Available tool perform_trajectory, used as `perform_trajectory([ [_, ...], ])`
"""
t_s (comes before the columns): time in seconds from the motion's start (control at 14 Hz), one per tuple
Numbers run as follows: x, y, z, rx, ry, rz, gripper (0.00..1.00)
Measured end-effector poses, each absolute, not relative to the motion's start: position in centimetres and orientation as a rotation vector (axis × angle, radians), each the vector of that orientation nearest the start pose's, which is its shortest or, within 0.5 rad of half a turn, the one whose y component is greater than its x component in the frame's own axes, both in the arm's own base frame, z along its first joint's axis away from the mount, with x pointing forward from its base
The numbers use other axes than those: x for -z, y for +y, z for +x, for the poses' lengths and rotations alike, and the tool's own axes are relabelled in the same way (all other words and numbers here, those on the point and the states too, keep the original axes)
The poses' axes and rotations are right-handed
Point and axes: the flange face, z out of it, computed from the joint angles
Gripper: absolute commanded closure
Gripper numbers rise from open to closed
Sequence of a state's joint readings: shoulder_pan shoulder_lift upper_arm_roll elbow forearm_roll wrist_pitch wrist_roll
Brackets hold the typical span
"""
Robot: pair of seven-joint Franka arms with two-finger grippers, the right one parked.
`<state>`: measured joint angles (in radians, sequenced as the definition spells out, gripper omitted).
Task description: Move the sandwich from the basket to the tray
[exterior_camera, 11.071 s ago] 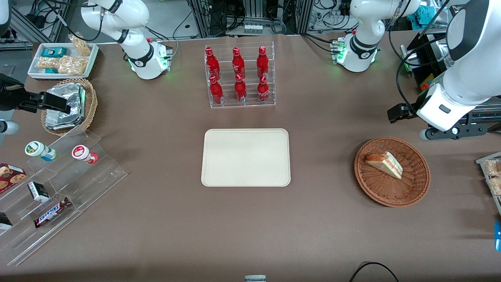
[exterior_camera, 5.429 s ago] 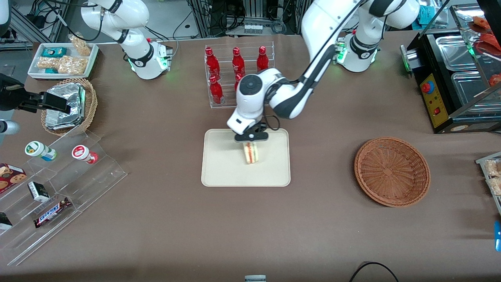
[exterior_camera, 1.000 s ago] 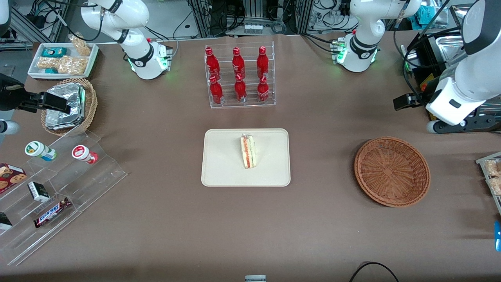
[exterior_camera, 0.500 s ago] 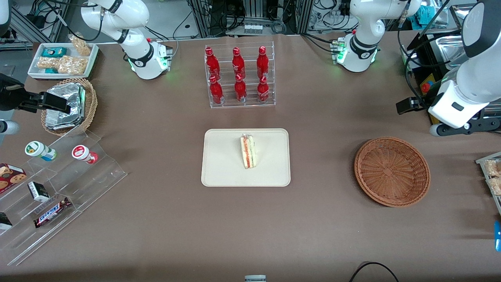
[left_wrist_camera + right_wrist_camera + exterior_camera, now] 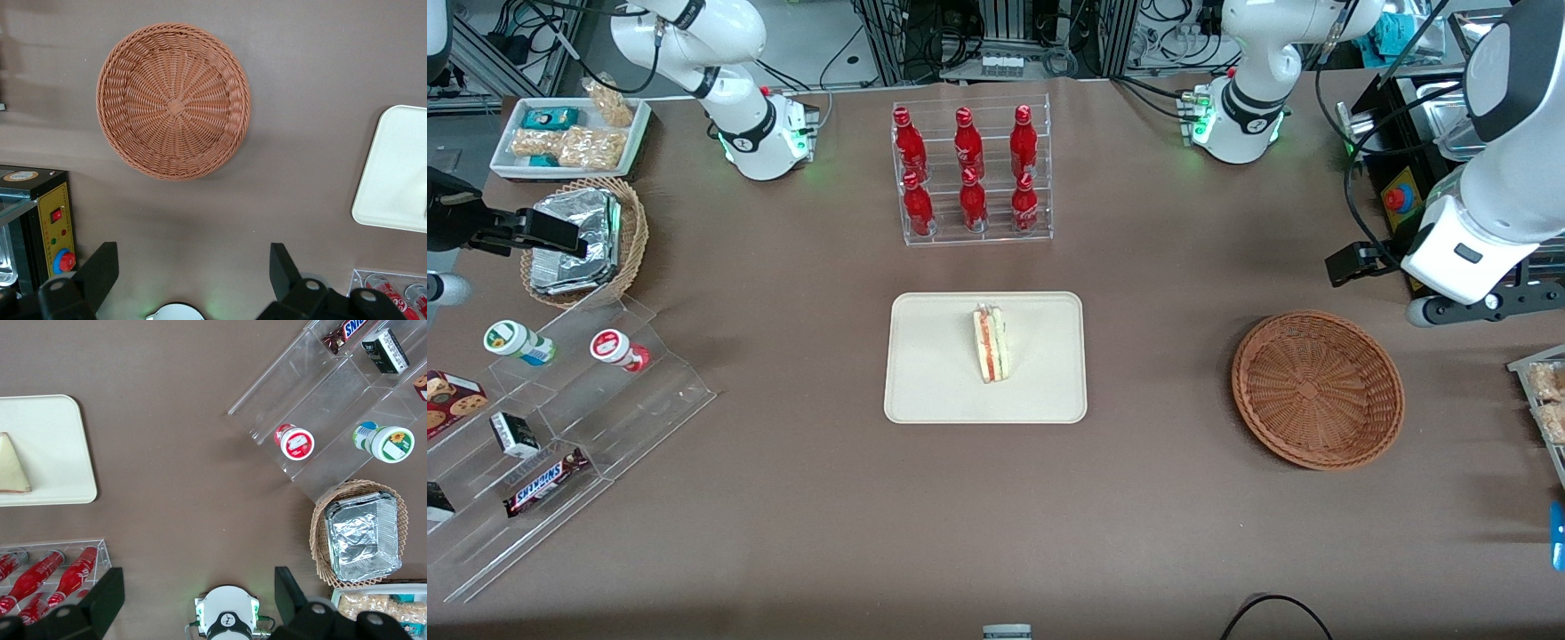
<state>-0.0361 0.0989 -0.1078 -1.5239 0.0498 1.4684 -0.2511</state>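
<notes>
Gripper: the left arm's gripper hangs high with jaws spread wide, nothing between them.
Sandwich: small triangular white-bread sandwich stands on edge on the flat cream rectangular tray, well away from the jaws.
Basket: round reddish-brown wicker basket lies bare below the jaws.
Handling: looks light, soft, squashable; pinch the bread faces gently.

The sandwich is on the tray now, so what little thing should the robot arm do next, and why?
Probably nothing more than ease away and park. The sandwich already lies on the tray, the basket has nothing in it, and the gripper hangs open above the table near the basket, toward the working arm's end, holding nothing. The job looks done.
</notes>
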Motion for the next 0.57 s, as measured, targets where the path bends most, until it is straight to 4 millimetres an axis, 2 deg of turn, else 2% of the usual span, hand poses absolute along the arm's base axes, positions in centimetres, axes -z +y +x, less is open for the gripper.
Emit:
perform_trajectory([
  [0.57,-58.13,-7.34,56.58,-0.221,-0.165,-3.06,0.0],
])
